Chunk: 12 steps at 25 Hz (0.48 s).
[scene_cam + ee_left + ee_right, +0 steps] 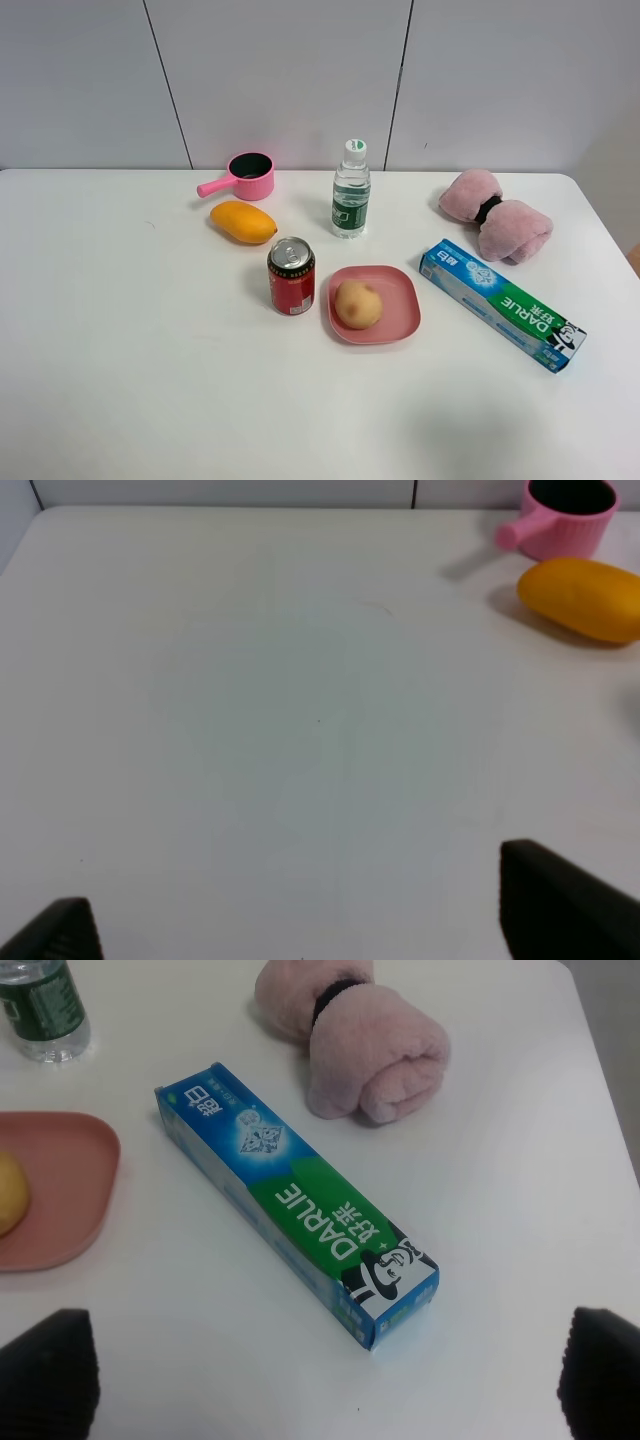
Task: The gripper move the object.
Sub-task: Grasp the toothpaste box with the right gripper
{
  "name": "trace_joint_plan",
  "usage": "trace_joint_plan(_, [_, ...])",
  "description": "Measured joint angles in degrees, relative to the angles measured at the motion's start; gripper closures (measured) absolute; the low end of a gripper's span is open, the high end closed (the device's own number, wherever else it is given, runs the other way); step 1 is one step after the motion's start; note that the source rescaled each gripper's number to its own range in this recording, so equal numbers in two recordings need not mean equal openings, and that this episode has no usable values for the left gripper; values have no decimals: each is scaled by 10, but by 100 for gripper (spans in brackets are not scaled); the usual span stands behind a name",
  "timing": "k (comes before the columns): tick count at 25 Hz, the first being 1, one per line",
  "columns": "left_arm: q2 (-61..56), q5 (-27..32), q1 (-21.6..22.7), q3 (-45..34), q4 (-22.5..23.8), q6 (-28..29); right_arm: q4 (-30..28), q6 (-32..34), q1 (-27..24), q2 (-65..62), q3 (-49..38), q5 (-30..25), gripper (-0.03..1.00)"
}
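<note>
One white counter (pixel 120 350) fills the high view, with a grey panelled wall behind its far edge. Next in size is the toothpaste box (pixel 500 317), blue and green with white "DARLIE" lettering. It lies flat and slantwise near the right edge. Its blue end points toward the middle of the counter, and the end printed with a man in a hat points toward the near right corner. It sits between the pink plate (pixel 395 290) and the right edge, apart from both.

A rolled pink towel (pixel 497 215) with a dark band around its middle rests by the far right corner, just beyond the box and not touching it. The plate lies near the middle of the counter.

A clear water bottle (pixel 351 195) with a green label and white cap stands upright beyond the plate, toward the far edge. A yellow mango (pixel 243 221) lies to the left of the bottle. Just behind the mango is a small pink pot (pixel 250 177) whose handle points toward the left edge. A red can (pixel 291 277) stands upright just left of the plate. A potato (pixel 357 304) sits on the plate.

Only dark fingertips show in the wrist views. The right end effector (pixel 325 1375) is spread wide and grips nothing, with the box on the counter ahead of it. The left end effector (pixel 310 920) is likewise spread wide above bare counter.
</note>
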<state>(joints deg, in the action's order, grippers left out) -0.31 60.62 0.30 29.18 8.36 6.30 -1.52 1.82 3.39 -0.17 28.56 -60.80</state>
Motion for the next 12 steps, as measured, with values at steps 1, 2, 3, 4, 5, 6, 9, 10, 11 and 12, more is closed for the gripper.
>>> trace_joint_plan(1, [0, 0, 0, 0, 0, 0, 0, 0, 0, 0, 0, 0, 15])
trace_joint_plan(2, [0, 0, 0, 0, 0, 0, 0, 0, 0, 0, 0, 0, 15])
trace_joint_plan(3, [0, 0, 0, 0, 0, 0, 0, 0, 0, 0, 0, 0, 15])
trace_joint_plan(4, [0, 0, 0, 0, 0, 0, 0, 0, 0, 0, 0, 0, 15])
trace_joint_plan(5, [0, 0, 0, 0, 0, 0, 0, 0, 0, 0, 0, 0, 15])
trace_joint_plan(6, [0, 0, 0, 0, 0, 0, -1, 0, 0, 0, 0, 0, 15])
trace_joint_plan(9, [0, 0, 0, 0, 0, 0, -3, 0, 0, 0, 0, 0, 15])
trace_joint_plan(10, [0, 0, 0, 0, 0, 0, -3, 1, 0, 0, 0, 0, 15])
trace_joint_plan(11, [0, 0, 0, 0, 0, 0, -4, 1, 0, 0, 0, 0, 15])
trace_joint_plan(12, [0, 0, 0, 0, 0, 0, -4, 1, 0, 0, 0, 1, 15])
